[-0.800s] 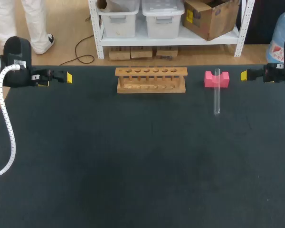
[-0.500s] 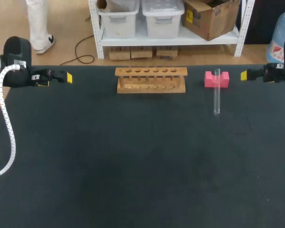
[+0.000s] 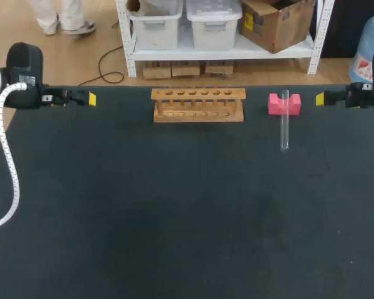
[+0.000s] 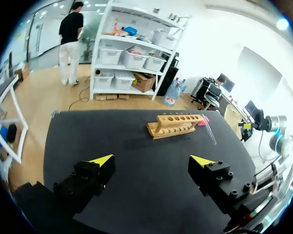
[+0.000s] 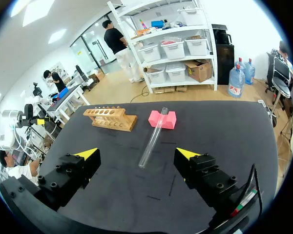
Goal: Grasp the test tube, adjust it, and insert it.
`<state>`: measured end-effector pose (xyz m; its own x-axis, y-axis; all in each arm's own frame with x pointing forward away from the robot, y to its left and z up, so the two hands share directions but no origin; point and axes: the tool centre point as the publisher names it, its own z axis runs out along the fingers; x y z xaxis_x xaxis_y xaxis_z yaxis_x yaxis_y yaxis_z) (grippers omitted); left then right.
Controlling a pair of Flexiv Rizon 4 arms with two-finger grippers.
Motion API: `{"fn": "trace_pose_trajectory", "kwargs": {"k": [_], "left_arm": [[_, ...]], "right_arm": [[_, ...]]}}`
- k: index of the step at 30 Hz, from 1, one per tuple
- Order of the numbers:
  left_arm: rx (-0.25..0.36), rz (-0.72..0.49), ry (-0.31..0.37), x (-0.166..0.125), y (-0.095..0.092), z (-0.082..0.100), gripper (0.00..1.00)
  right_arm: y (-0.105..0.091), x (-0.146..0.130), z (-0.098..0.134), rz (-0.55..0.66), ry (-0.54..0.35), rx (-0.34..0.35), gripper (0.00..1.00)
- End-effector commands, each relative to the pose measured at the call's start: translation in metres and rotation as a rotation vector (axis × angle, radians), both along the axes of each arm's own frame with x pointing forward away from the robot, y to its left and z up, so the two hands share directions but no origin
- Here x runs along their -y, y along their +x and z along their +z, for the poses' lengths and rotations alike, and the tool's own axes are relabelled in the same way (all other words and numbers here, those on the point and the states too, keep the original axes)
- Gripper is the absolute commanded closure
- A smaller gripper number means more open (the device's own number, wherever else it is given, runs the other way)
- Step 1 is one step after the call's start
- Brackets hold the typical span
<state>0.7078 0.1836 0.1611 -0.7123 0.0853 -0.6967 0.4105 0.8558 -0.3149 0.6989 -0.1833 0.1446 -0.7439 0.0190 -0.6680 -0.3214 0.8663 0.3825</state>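
Note:
A clear test tube [image 3: 285,121] lies with its far end propped on a pink block [image 3: 283,104], its near end on the black table. In the right wrist view the test tube [image 5: 153,137] lies ahead of my open right gripper [image 5: 136,155], well apart from it. A wooden rack [image 3: 198,104] with a row of holes stands at the back middle; the rack [image 4: 174,125] shows far ahead in the left wrist view. My left gripper [image 4: 153,160] is open and holds nothing. In the head view the left gripper [image 3: 87,98] is at the back left, the right gripper [image 3: 321,98] at the back right.
The black table [image 3: 187,205] spreads wide in front of the rack. A white ribbed cable [image 3: 9,168] hangs from my left arm along the table's left edge.
My left gripper has shifted slightly toward the back of the table. The right arm, the tube and the rack stay where they were.

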Motion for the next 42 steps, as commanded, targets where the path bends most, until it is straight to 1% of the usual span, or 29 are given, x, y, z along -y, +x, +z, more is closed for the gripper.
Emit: {"fn": "trace_pose_trajectory", "kwargs": {"k": [1,4,5,7,8,10,13,14,15,18,20,21,23,27,32,39,42], "left_arm": [[0.097,-0.145,-0.064,-0.012,0.008,-0.003,0.00],[0.175,-0.262,-0.065,-0.012,0.011,0.002,0.00],[0.187,-0.305,-0.069,-0.012,0.013,0.004,0.00],[0.253,-0.383,-0.088,-0.011,0.014,0.007,0.00],[0.266,-0.424,-0.095,-0.011,0.015,0.008,0.00],[0.318,-0.493,-0.107,-0.011,0.018,0.009,0.00],[0.380,-0.594,-0.117,-0.011,0.025,0.006,0.00],[0.396,-0.637,-0.131,-0.010,0.028,0.003,0.00],[0.404,-0.659,-0.142,-0.010,0.031,0.000,0.00],[0.435,-0.727,-0.143,-0.009,0.042,-0.008,0.00],[0.440,-0.761,-0.164,-0.008,0.050,-0.013,0.00],[0.456,-0.777,-0.178,-0.008,0.054,-0.015,0.00],[0.461,-0.786,-0.179,-0.006,0.060,-0.018,0.00],[0.488,-0.810,-0.214,0.000,0.070,-0.024,0.00],[0.482,-0.828,-0.234,0.010,0.081,-0.034,0.00],[0.469,-0.829,-0.230,0.025,0.093,-0.042,0.00],[0.467,-0.829,-0.214,0.030,0.099,-0.045,0.00]], "right_arm": [[-0.001,-0.001,0.001,-0.005,-0.006,-0.001,0.00],[-0.001,-0.001,0.001,-0.005,-0.006,-0.001,0.00],[-0.001,-0.001,0.001,-0.005,-0.006,-0.001,0.00],[-0.001,-0.001,0.001,-0.005,-0.006,-0.001,0.00],[-0.001,-0.001,0.001,-0.005,-0.006,-0.001,0.00],[-0.001,-0.001,0.001,-0.005,-0.006,-0.001,0.00],[-0.001,-0.001,0.001,-0.005,-0.006,-0.001,0.00],[-0.001,-0.001,0.001,-0.005,-0.006,-0.001,0.00],[-0.001,-0.001,0.001,-0.005,-0.006,-0.001,0.00],[-0.001,-0.001,0.001,-0.005,-0.006,-0.001,0.00],[-0.001,-0.001,0.001,-0.005,-0.006,-0.001,0.00],[-0.001,-0.001,0.001,-0.005,-0.006,-0.001,0.00],[-0.001,-0.001,0.001,-0.005,-0.006,-0.001,0.00],[-0.001,-0.001,0.001,-0.005,-0.006,-0.001,0.00],[-0.001,-0.001,0.001,-0.005,-0.006,-0.001,0.00],[-0.001,-0.001,0.001,-0.005,-0.006,-0.001,0.00],[-0.001,-0.001,0.001,-0.005,-0.006,-0.001,0.00]]}}
